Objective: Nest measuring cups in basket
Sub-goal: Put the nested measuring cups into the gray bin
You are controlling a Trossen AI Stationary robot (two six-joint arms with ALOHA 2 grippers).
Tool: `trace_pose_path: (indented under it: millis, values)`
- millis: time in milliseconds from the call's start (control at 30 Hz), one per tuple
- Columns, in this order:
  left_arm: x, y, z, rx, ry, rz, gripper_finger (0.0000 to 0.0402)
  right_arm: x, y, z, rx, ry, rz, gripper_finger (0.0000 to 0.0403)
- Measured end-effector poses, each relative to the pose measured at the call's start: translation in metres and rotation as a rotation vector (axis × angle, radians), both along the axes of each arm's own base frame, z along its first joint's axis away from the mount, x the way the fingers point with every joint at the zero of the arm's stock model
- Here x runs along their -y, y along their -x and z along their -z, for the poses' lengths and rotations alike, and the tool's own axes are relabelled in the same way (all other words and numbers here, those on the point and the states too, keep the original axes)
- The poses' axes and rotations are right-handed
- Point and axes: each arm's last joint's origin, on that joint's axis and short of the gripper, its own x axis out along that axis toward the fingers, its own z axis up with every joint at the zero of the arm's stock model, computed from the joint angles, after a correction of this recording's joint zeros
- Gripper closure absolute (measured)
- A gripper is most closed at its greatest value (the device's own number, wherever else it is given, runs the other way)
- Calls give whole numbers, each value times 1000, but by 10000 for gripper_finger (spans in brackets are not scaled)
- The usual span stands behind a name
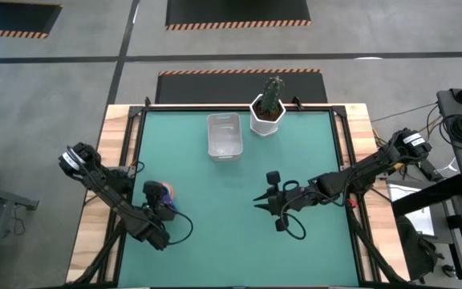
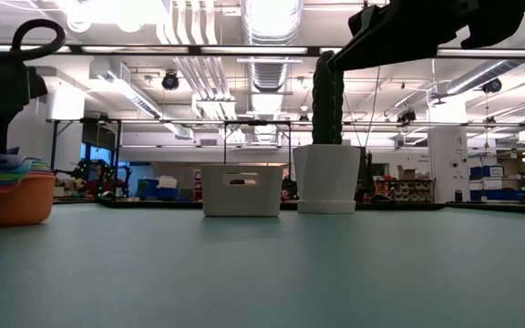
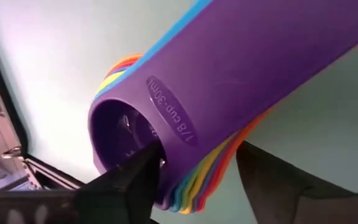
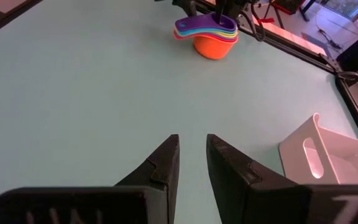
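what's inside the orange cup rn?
The orange cup holds the other cups nested in it, purple cup on top, left pincer at the stack. Lower bowls are hidden; only rims show.

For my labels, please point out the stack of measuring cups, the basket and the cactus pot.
stack of measuring cups (image 4: 211, 37): right wrist view, orange bottom cup.
basket (image 1: 224, 136): high view, its floor.
cactus pot (image 2: 327, 178): low view, white front wall.
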Motion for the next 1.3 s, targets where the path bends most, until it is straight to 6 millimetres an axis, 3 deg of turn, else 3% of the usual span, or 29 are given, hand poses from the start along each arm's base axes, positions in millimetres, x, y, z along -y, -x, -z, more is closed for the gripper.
trace_pose_path:
  millis: [367, 1067, 1300]
  values:
    - [0, 0, 0, 7, -5, -5, 305, 0, 0, 0, 1, -6, 3, 335]
    - [9, -16, -24, 271, -11, -72, 311, 0, 0, 0, 0, -5, 3, 335]
    - [8, -11, -18, 203, 34, -141, 311, 0, 0, 0, 0, -5, 3, 335]
